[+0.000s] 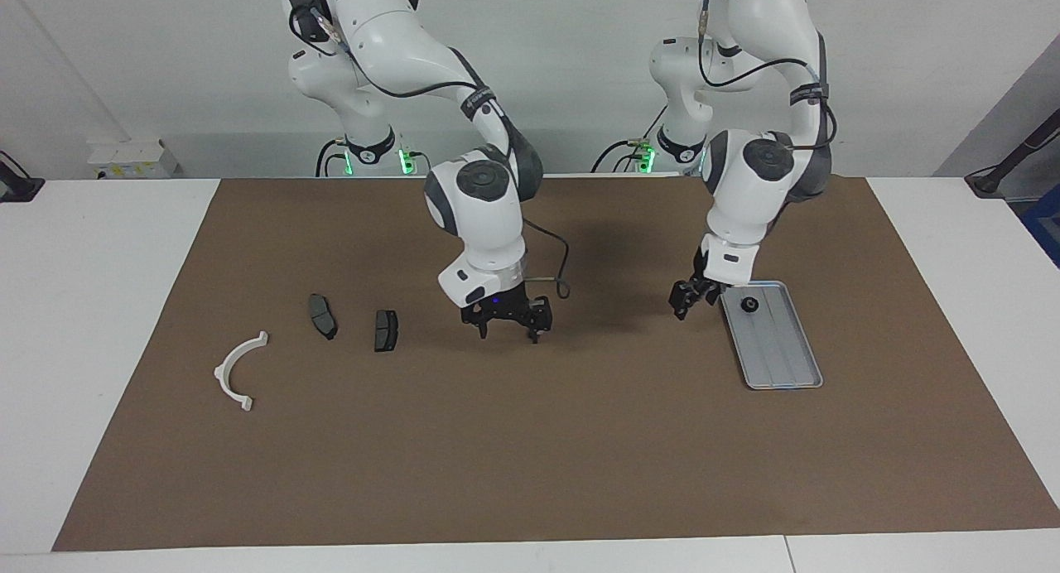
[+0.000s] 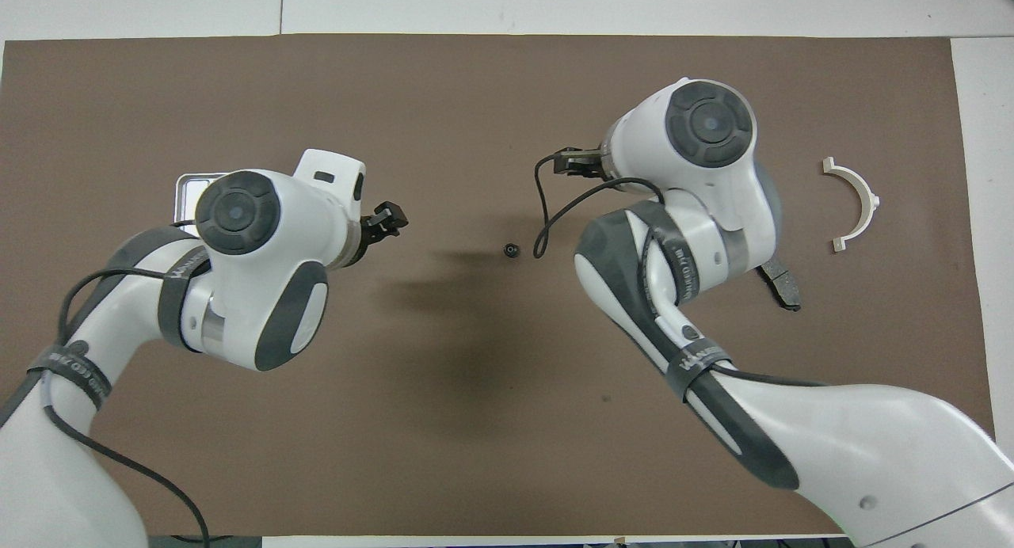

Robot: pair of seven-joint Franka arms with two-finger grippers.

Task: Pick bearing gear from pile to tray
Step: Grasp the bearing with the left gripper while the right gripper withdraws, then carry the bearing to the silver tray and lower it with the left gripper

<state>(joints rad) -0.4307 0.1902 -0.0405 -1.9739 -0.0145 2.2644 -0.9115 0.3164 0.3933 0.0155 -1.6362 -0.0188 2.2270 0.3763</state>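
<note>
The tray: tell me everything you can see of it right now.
The tray is a small flat rectangle of silver-grey metal with rounded corners, a low raised rim and a faintly ribbed floor. It lies flat on the brown mat at the left arm's end. One small black round piece sits in its robot-side end. The left gripper hangs beside that end.

You see white lettering on dark bands around both arms, on left arm [image 2: 71, 445] and right arm [image 2: 792, 421], too small to read.

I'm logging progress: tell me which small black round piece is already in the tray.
The black round piece on the tray, at the end nearer the robots, beside the left pincer. The other black round piece lies on the brown mat.
</note>
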